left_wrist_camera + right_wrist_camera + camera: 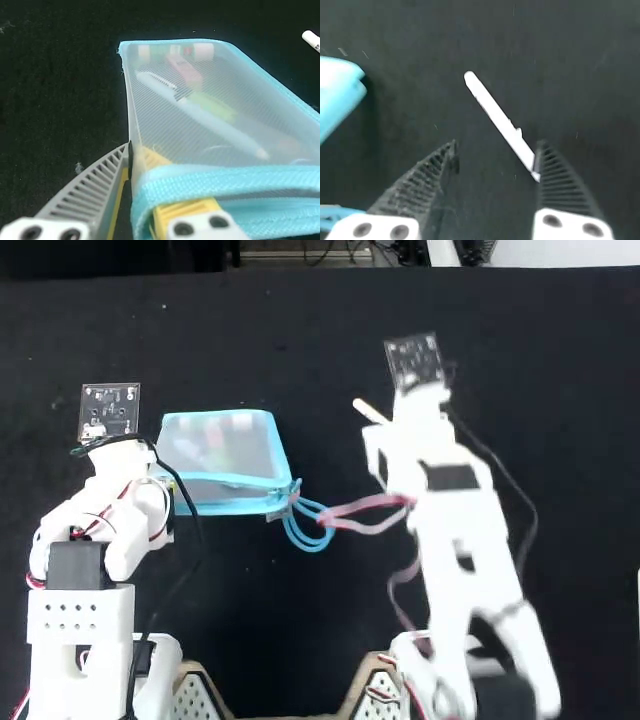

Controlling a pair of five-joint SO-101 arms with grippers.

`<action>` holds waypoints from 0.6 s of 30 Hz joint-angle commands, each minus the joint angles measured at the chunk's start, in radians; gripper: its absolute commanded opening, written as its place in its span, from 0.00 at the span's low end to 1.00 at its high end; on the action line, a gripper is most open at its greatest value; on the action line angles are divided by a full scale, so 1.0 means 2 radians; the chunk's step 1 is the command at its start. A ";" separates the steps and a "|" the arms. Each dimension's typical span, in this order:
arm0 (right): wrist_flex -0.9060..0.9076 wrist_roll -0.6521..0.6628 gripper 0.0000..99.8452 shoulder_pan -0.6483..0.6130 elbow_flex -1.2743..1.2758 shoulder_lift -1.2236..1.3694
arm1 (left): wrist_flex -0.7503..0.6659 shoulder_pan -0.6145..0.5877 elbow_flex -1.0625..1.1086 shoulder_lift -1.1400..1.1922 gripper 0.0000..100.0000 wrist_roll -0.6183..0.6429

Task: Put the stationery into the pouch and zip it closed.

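1. The left gripper is closest in the left wrist view. It is clenched on a corner of the pouch. Its grey finger is on one side of the blue edge and its yellow finger is on the other.
2. The pouch is see-through with a light blue edge. Its held end is raised off the black table, in front of the left arm.
3. Inside the pouch you can see a pale pen lying slantwise. Some pink and green things lie next to it, but they are too fuzzy to name.
4. I cannot tell if the zip is open or closed.
5. In the high view, a blue loop hangs off the pouch corner that points at the right arm.
6. The right gripper is spread wide and holds nothing. It is low over the table, well apart from the pouch.
7. A white pen lies on the table outside the pouch. One end is right by a dark finger of the right gripper. The rest of it points away from the gripper.
8. In the high view the white pen peeks out beside the right arm, a little way from the pouch.
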 commanded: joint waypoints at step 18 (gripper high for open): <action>-0.150 0.083 0.26 0.029 -0.221 0.391 | -0.010 -0.006 0.003 -0.002 0.03 -0.002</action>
